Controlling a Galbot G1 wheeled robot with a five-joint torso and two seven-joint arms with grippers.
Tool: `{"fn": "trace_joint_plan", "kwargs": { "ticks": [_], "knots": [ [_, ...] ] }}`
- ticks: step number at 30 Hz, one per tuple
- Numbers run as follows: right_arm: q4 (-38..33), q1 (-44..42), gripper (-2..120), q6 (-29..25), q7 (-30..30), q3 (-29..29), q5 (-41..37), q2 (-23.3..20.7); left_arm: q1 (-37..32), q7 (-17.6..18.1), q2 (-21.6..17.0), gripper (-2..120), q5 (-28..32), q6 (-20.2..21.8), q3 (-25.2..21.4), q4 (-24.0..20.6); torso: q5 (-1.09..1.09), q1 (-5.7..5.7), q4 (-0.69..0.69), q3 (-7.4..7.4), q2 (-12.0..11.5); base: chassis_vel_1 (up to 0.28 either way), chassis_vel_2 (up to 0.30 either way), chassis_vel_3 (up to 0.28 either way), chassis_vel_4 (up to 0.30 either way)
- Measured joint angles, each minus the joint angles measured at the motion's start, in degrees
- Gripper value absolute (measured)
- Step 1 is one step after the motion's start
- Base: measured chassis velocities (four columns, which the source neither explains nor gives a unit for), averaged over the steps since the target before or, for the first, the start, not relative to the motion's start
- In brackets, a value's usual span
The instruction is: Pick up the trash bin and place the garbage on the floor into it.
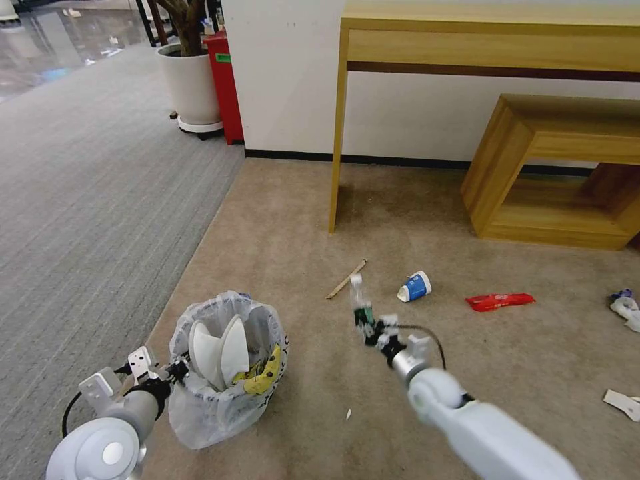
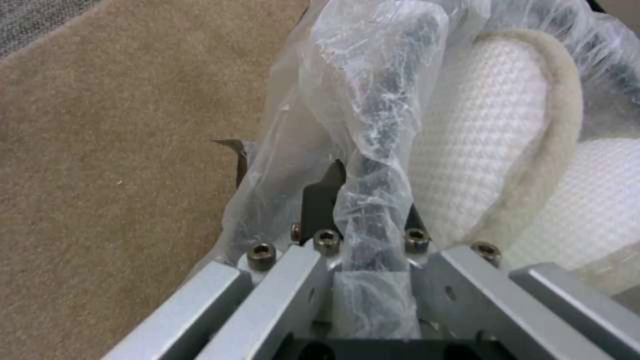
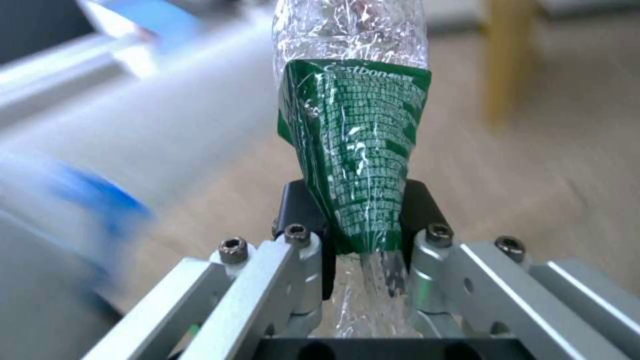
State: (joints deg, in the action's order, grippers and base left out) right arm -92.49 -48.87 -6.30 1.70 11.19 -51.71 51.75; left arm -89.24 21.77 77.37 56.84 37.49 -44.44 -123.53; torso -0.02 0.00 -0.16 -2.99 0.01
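The trash bin, lined with a crinkly clear bag, hangs at lower left over the beige floor. My left gripper is shut on its near rim. Two white slippers stand inside beside a yellow banana peel. Right of the bin, above the carpet, my right gripper is shut on a crushed clear plastic bottle with a green label. On the floor lie a wooden stick, a blue-white paper cup, a red wrapper and crumpled tissue.
A wooden desk leg and a low wooden shelf stand against the white wall. Grey striped carpet runs along the left, with a white planter and a red box at the back. A white scrap lies at right.
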Motion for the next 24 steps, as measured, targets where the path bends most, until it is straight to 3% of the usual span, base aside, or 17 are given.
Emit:
{"fn": "trace_joint_plan", "kwargs": {
  "ticks": [7,10,11,18,24],
  "knots": [
    [-9.89,11.10,12,-1.49,8.02,5.97,-3.81,-5.58,0.02,0.05,0.53,0,-0.41,0.05,0.24,-0.35,0.00,0.00,0.02,0.00,0.00,0.000,0.000,0.000,0.000],
    [-11.53,18.39,12,-2.23,12.57,13.19,-5.10,-7.03,-0.10,0.09,0.96,0,-0.77,0.12,0.35,-0.89,0.02,0.00,0.00,0.00,0.00,0.000,0.000,0.000,0.000],
    [-11.53,18.39,12,-2.23,12.57,13.19,-5.10,-7.03,-0.10,0.09,0.96,0,-0.77,0.12,0.35,-0.89,0.02,0.00,0.00,0.00,0.00,0.000,0.000,0.000,0.000],
    [-12.48,34.17,12,-0.48,13.26,29.08,-7.25,-5.55,-0.33,0.10,1.99,0,-1.43,0.19,0.40,-1.78,0.00,0.00,0.01,0.00,0.00,0.000,0.000,0.000,0.000],
    [-12.49,39.06,12,1.18,11.46,36.45,-8.10,-3.24,-0.32,0.09,2.43,0,-1.44,0.21,0.24,-2.43,0.00,0.00,0.01,0.00,0.00,0.000,0.000,0.000,0.000]
  ]
}}
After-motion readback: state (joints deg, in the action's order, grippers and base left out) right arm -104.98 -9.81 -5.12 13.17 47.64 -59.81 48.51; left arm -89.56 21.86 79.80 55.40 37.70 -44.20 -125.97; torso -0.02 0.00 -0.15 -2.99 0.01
